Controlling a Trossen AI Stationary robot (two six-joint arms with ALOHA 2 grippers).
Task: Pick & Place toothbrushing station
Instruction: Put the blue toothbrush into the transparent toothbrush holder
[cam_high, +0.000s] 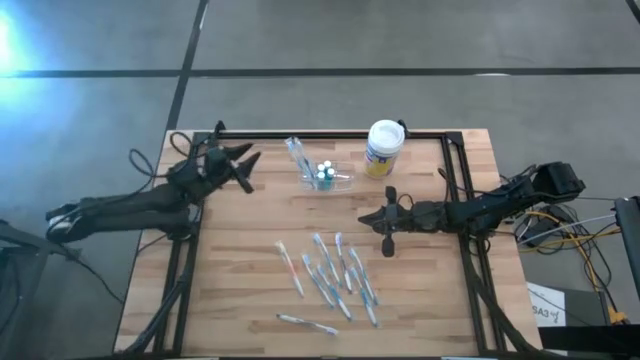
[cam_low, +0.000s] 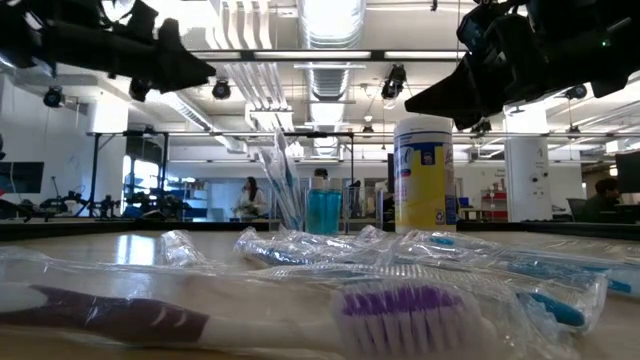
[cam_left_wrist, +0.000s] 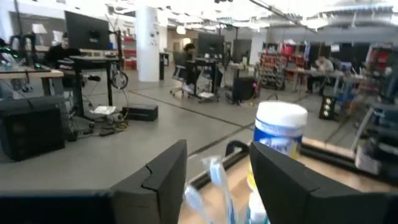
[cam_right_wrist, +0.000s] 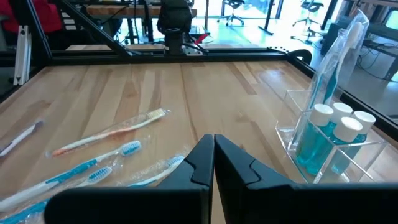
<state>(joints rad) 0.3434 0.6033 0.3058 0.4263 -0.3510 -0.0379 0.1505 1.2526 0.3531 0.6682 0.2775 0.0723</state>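
**Table stock: one toothbrushing station, one canister, loose wrapped brushes**

Toothbrushing station (cam_high: 328, 176): one, a clear plastic holder standing on the wooden table (cam_high: 240, 260) near its far edge, between the two arms. It holds four small blue bottles with white caps (cam_right_wrist: 336, 127) and, at its left end, wrapped toothbrushes (cam_high: 296, 155) standing up; their count cannot be told.

White-lidded canister (cam_high: 384, 146): one, yellow label, upright just to the right of the station, apart from it.

Wrapped toothbrushes lying loose (cam_high: 340, 275): about nine on the near half of the table; one orange-handled (cam_right_wrist: 112, 132), one alone by the near edge (cam_high: 308, 323), the rest blue and clustered.

Left gripper (cam_high: 248, 167): one, jaws spread, raised off the table to the left of the station and pointing at it, not touching; in the left wrist view the station's brushes show between its fingers (cam_left_wrist: 163, 180).

Right gripper (cam_high: 389, 222): one, jaws pressed together with nothing between them, in front of the canister, to the right of the station and nearer than it, apart from both
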